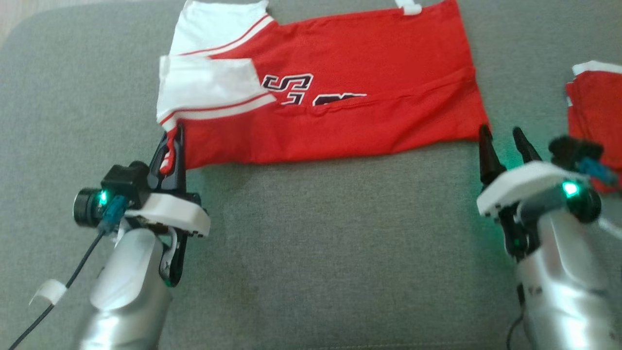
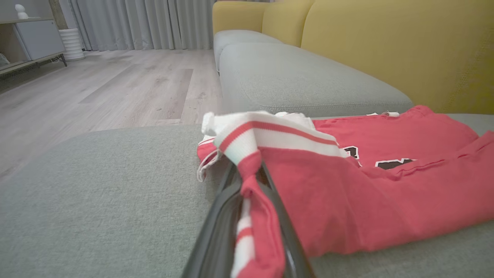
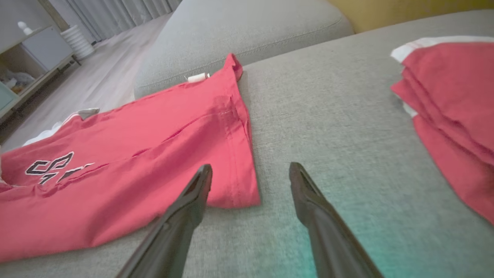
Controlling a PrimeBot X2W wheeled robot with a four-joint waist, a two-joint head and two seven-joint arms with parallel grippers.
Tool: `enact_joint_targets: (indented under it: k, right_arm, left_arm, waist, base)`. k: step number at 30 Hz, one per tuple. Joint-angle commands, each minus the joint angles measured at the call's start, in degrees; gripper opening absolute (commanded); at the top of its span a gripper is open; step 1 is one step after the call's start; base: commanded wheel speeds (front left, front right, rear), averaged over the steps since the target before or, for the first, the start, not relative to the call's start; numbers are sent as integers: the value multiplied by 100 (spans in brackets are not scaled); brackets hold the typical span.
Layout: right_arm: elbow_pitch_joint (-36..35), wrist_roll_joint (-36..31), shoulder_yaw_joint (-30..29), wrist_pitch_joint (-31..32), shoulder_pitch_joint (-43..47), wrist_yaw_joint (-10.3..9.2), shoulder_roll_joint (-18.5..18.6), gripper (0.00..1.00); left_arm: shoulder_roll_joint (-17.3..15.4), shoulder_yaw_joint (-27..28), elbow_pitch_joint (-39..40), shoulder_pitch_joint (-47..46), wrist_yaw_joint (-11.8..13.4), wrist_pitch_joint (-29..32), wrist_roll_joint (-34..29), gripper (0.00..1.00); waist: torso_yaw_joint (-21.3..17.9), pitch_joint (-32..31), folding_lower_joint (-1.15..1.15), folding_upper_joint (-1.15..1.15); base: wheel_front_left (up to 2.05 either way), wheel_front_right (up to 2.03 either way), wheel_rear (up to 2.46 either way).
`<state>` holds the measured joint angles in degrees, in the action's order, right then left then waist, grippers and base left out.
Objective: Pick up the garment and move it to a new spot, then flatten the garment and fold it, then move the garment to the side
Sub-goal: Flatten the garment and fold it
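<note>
A red garment (image 1: pixel 340 92) with white sleeves and black lettering lies spread across the grey cushion (image 1: pixel 316 243), folded lengthwise. My left gripper (image 1: pixel 171 141) is shut on its near left corner, where the white striped trim bunches between the fingers (image 2: pixel 247 173). In the left wrist view the pinched cloth runs down between both fingers. My right gripper (image 1: pixel 503 138) stands open just off the garment's near right corner (image 3: pixel 239 193), its left fingertip (image 3: pixel 202 175) over the hem and its right fingertip (image 3: pixel 299 173) over bare cushion.
A second red cloth (image 1: pixel 595 116) lies folded at the cushion's right edge, close behind my right wrist. A yellow sofa back (image 2: pixel 386 46) rises beyond the grey seat. Wooden floor (image 2: pixel 96 88), curtains and a low shelf lie past the cushion's far side.
</note>
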<state>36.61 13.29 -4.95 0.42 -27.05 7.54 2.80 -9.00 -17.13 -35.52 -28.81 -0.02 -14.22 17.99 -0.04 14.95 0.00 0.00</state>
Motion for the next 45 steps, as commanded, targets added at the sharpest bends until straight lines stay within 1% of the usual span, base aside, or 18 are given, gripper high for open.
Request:
enact_joint_targets:
  k: [1, 5, 7, 11, 12, 13, 14, 15, 20, 24, 31, 36, 40, 44, 45]
  right_arm:
    - [-112, -64, 90, 35, -273, -5, 8, 100]
    - [496, -483, -82, 302, -755, -5, 8, 100]
    - [764, -864, -143, 374, -899, -5, 8, 100]
    - [1236, -1160, -184, 461, -1054, -5, 8, 100]
    - [1346, -1239, -201, 486, -1069, -5, 8, 94]
    - [1442, -1334, -205, 505, -1081, -5, 8, 40]
    - [1510, -1401, -205, 482, -1100, -5, 8, 11]
    - [1570, -1451, -197, 442, -1112, -5, 8, 0]
    - [1751, -1663, -182, 187, -1098, -5, 8, 0]
    - [1794, -1769, -250, 30, -956, -5, 8, 0]
    - [1651, -1745, -306, 101, -447, -5, 8, 0]
    - [1254, -1608, -253, 447, 96, -5, 8, 0]
    - [646, -1428, -186, 728, 583, -5, 8, 0]
    - [-72, -1142, -21, 1020, 1060, -5, 8, 0]
    - [-72, -1142, -21, 1020, 1060, -5, 8, 0]
  left_arm:
    - [-132, 127, 207, -85, 3, -55, -45, 0]
    - [-122, 46, 447, -86, 7, -16, -71, 0]
    - [-124, 14, 514, -83, 10, 4, -78, 0]
    - [-114, -45, 566, -96, 13, 29, -84, 0]
    - [-113, -58, 563, -97, 15, 37, -84, 0]
    - [-119, -70, 556, -97, 17, 48, -86, 0]
    - [-127, -78, 545, -94, 21, 57, -86, 0]
    - [-138, -84, 529, -87, 25, 70, -85, 0]
    - [-237, -106, 403, 12, 44, 191, -71, 0]
    - [-342, -128, 252, 199, 12, 322, -25, 0]
    - [-508, -224, 161, 718, -76, 592, 60, 0]
    - [-644, -306, 371, 1252, -132, 865, 144, 0]
    - [-745, -314, 743, 1670, -84, 1011, 215, 0]
    - [-738, -322, 1076, 1955, -7, 1120, 297, 0]
    - [-738, -322, 1076, 1955, -7, 1120, 297, 0]
  waist:
    - [43, 77, 0, 0]
    - [141, 243, 0, 0]
    - [177, 300, 0, 0]
    - [247, 347, 0, 0]
    - [256, 342, 0, 0]
    - [260, 331, 0, 0]
    - [260, 314, 0, 0]
    - [256, 288, 0, 0]
    - [177, 64, 0, 0]
    - [83, -260, 0, 0]
    - [-108, -877, 0, 0]
    - [-239, -1210, 0, 0]
    - [-326, -1328, 0, 0]
    - [-387, -1312, 0, 0]
    - [-387, -1312, 0, 0]
  base:
    - [0, 0, 0]
    - [0, 0, 0]
    - [0, 0, 0]
    - [0, 0, 0]
    - [0, 0, 0]
    - [0, 0, 0]
    - [0, 0, 0]
    - [0, 0, 0]
    - [0, 0, 0]
    - [0, 0, 0]
    - [0, 0, 0]
    - [0, 0, 0]
    - [0, 0, 0]
    - [0, 0, 0]
    - [0, 0, 0]
